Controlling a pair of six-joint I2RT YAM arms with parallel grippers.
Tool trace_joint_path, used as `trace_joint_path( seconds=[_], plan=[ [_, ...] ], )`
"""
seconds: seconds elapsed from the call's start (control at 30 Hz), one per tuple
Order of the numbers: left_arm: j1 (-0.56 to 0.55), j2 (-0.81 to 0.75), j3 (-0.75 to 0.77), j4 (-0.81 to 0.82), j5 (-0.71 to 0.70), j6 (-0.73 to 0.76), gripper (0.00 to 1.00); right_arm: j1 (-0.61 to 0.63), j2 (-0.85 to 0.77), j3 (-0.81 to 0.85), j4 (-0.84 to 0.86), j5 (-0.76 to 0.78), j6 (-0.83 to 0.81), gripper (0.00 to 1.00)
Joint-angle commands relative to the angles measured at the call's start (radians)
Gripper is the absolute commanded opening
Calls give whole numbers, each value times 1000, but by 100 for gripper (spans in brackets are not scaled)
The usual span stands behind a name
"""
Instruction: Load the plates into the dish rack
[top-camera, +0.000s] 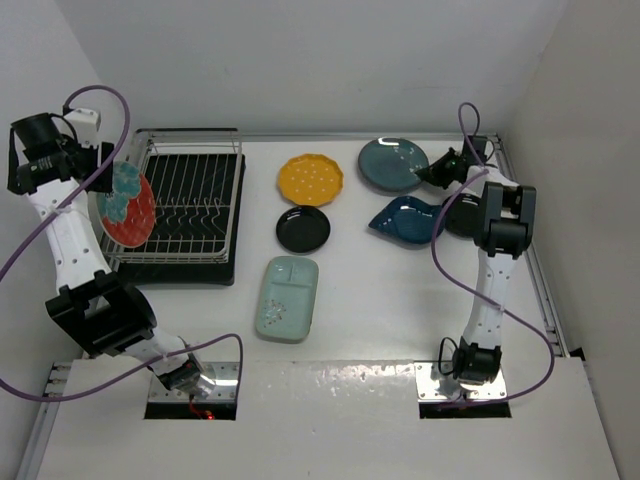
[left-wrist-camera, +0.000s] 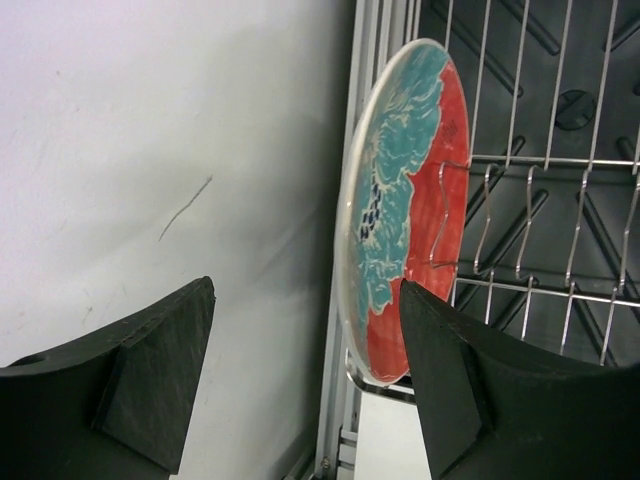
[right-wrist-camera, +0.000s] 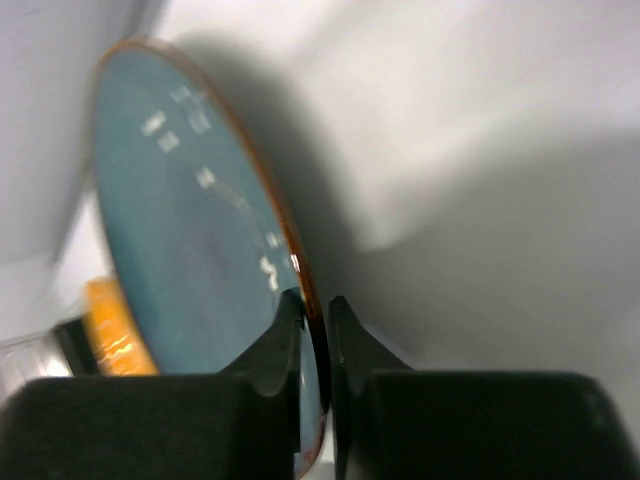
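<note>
Your left end effector (left-wrist-camera: 305, 300) gapes wide astride the red plate (left-wrist-camera: 400, 230), which stands on edge at the left side of the dish rack (top-camera: 190, 200). Your right end effector (right-wrist-camera: 315, 320) pinches the rim of the grey-teal plate (right-wrist-camera: 190, 220), far right on the tabletop (top-camera: 380, 300).

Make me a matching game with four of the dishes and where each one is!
Things:
1. red plate
2. grey-teal plate
3. yellow plate
4. mint tray

Places:
A. lying flat at the front of the table
B. standing on edge at the left side of the dish rack
C. pinched at its rim by the right gripper
D. lying flat between the dish rack and the grey-teal plate

Pairs: 1-B, 2-C, 3-D, 4-A
</note>
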Motion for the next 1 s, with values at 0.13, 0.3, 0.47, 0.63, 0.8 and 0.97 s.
trace_joint_path(
  seconds=[0.13, 0.3, 0.47, 0.63, 0.8, 0.97],
  plan=[
    [-21, -22, 99, -30, 32, -42, 80, -5, 14, -135, 242, -100, 194, 0],
    [-82, 13, 235, -87, 229, -104, 80, -5, -127, -200, 431, -116, 299, 0],
    [-226, 61, 280, -119, 302, -113, 80, 13, -270, -197, 514, -137, 322, 0],
    [-384, 121, 289, -138, 436, -104, 80, 61, -468, -284, 531, -128, 239, 0],
    [-487, 207, 300, -138, 627, -133, 87, 154, -626, -468, 548, -162, 181, 0],
    [-579, 293, 343, -138, 753, -153, 97, 323, -689, -568, 512, -304, 66, 0]
  ],
)
